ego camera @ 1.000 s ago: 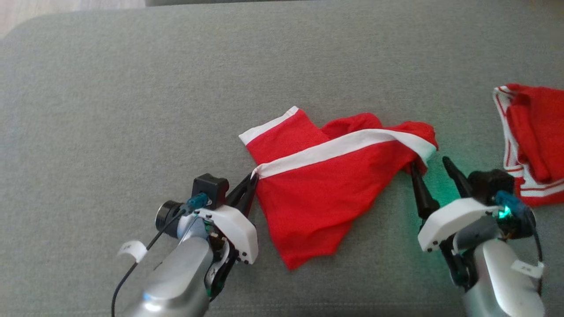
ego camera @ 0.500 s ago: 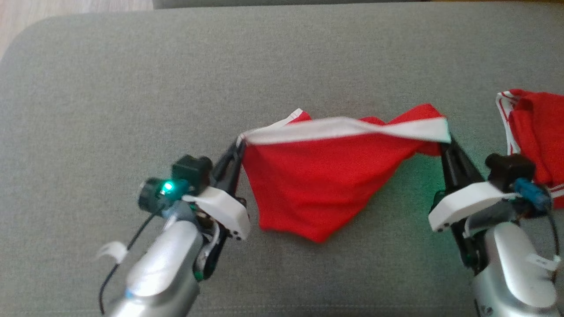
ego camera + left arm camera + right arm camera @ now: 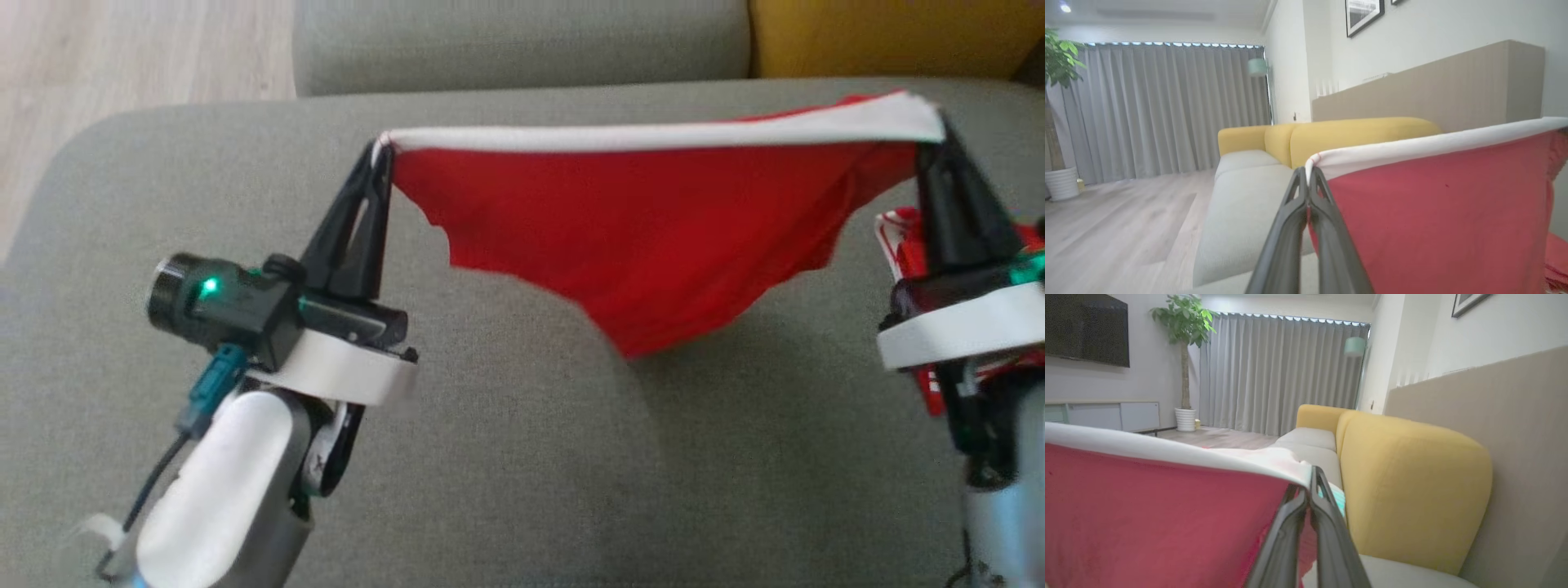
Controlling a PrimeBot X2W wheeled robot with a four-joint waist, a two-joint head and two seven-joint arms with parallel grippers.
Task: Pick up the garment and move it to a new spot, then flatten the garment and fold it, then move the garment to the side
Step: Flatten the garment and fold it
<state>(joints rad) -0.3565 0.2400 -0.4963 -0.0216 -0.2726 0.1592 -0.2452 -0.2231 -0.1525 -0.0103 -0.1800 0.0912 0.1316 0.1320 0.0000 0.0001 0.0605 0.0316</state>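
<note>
Head view: red garment (image 3: 653, 237) hangs in the air above the grey sofa seat (image 3: 490, 457), stretched left to right by its white band (image 3: 653, 135). The left gripper (image 3: 380, 159) pinches the band's left end, its fingers pressed together on the cloth. The right gripper (image 3: 939, 135) pinches the right end the same way. The red body sags to a point near the middle, and I cannot tell whether that tip touches the seat. A second red-and-white piece (image 3: 898, 237) lies on the seat at the right, partly behind the right gripper.

Left wrist view: the two dark fingers meet on the band's corner, with red cloth hanging to their right.

Right wrist view: the fingers close on the other corner, with a yellow backrest (image 3: 1412, 490) beyond.

By my reading the pick-up is done. Carrying the garment to a new spot, laying it flat, folding it and moving it aside all remain.
</note>
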